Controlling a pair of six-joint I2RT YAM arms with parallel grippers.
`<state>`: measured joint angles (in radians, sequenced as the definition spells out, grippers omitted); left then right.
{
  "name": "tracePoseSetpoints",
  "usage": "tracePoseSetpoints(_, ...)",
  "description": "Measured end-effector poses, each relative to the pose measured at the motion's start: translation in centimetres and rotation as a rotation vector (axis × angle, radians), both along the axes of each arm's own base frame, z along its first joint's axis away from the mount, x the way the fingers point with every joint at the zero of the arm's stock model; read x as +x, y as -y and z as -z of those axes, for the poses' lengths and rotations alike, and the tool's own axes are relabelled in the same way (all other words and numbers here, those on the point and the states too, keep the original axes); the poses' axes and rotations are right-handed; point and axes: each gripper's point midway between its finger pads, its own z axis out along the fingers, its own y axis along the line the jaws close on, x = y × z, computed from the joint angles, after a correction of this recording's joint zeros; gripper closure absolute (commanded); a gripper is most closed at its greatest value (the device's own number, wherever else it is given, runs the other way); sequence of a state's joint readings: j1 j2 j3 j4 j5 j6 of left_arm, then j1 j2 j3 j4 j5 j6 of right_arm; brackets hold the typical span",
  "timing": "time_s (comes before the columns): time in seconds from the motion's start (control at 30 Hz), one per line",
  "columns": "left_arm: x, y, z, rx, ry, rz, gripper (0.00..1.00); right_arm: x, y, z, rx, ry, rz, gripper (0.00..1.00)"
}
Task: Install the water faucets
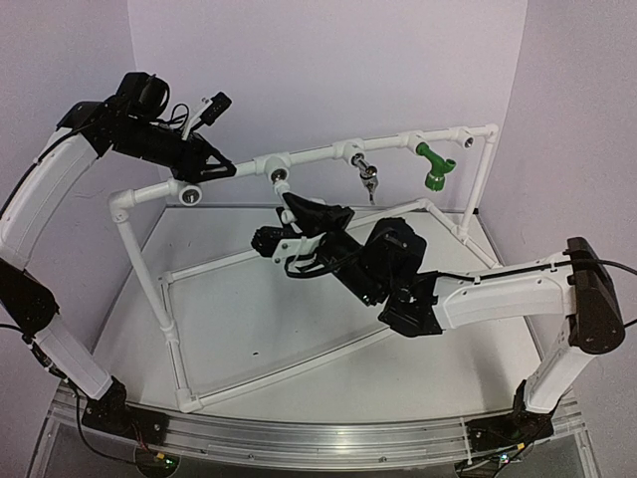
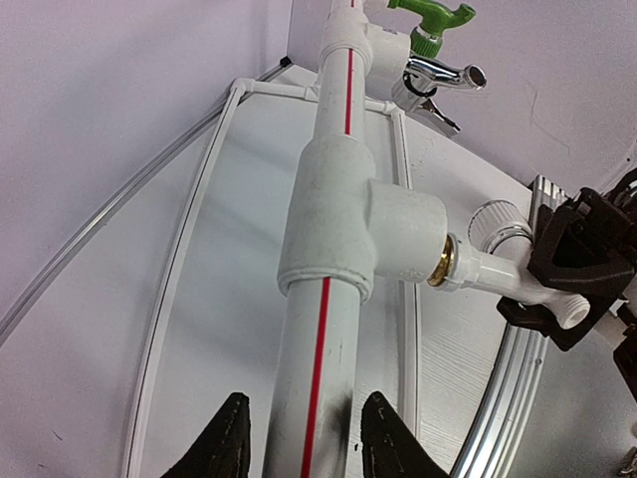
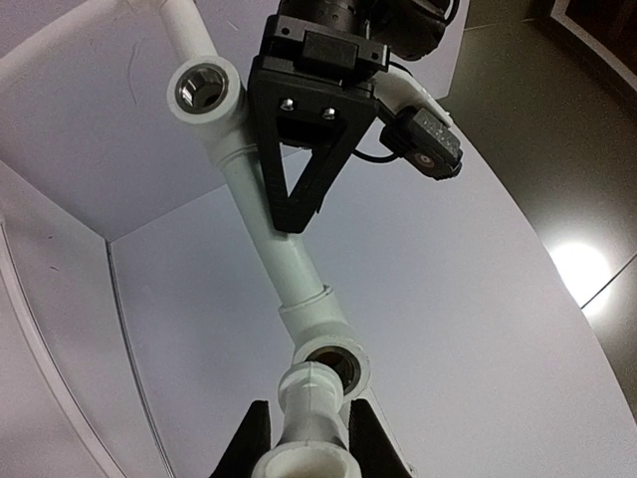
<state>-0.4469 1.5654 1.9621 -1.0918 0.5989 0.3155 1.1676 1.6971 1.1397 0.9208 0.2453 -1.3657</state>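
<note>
Step in hand: threading the white tap [image 2: 498, 274] into the tee [image 2: 398, 234]. The right gripper [image 3: 309, 438] clamps it; the left gripper [image 2: 304, 438] clamps the rail [image 2: 323, 329] just left. Next: rotate tap, axis square to tee, rail braced.

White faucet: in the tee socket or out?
Started in: white faucet meets tee socket at its brass mouth, right gripper holding it; depth unclear.
</note>
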Motion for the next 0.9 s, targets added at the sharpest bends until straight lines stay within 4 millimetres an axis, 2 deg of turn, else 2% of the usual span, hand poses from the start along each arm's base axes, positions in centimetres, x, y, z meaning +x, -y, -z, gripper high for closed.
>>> tracePoseSetpoints(0.47, 0.22, -0.04, -0.03, 0.003, 0.009, -0.007, 0.64, 0.35, -0.25, -0.72, -0.003, -0.002, 0.020, 1.00)
tracePoseSetpoints(0.9, 0.27, 0.00, 0.00, 0.000, 0.012, -0.007, 0.64, 0.60, -0.12, -0.51, -0.011, -0.013, 0.041, 1.00)
